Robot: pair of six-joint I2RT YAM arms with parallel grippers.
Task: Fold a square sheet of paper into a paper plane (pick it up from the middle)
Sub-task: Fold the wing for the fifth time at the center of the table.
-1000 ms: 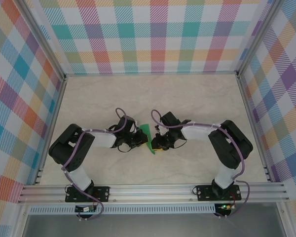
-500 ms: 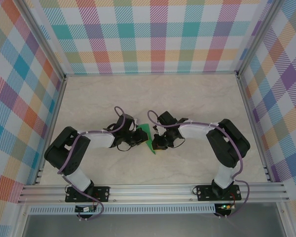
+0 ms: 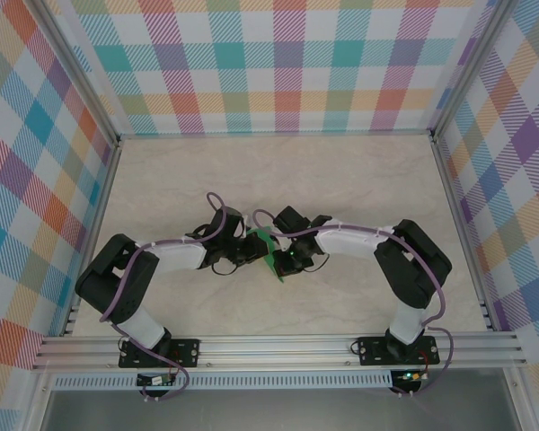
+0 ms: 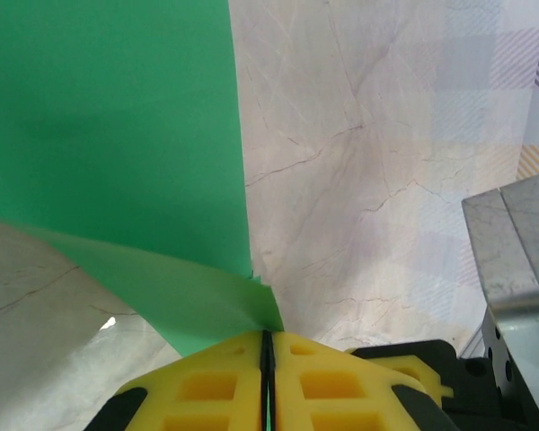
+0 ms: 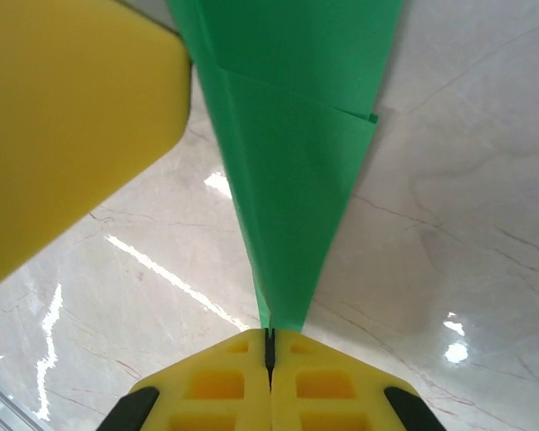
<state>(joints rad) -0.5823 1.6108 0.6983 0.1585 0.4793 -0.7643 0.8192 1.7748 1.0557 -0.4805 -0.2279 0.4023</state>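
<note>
I am pinching the folded green paper (image 5: 292, 206) tight with my right gripper (image 5: 269, 339). My left gripper (image 4: 266, 339) is clamping it from the opposite side.

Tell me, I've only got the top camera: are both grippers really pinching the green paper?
Observer: The left wrist view shows the left gripper shut on a corner of the green paper.
Operator: And the right?
Observer: Its wrist view shows the right gripper shut on the green paper's narrow tip.
Operator: Folded yet?
Observer: Yes, the right wrist view shows a flap edge crossing the green paper, so it is layered.
</note>
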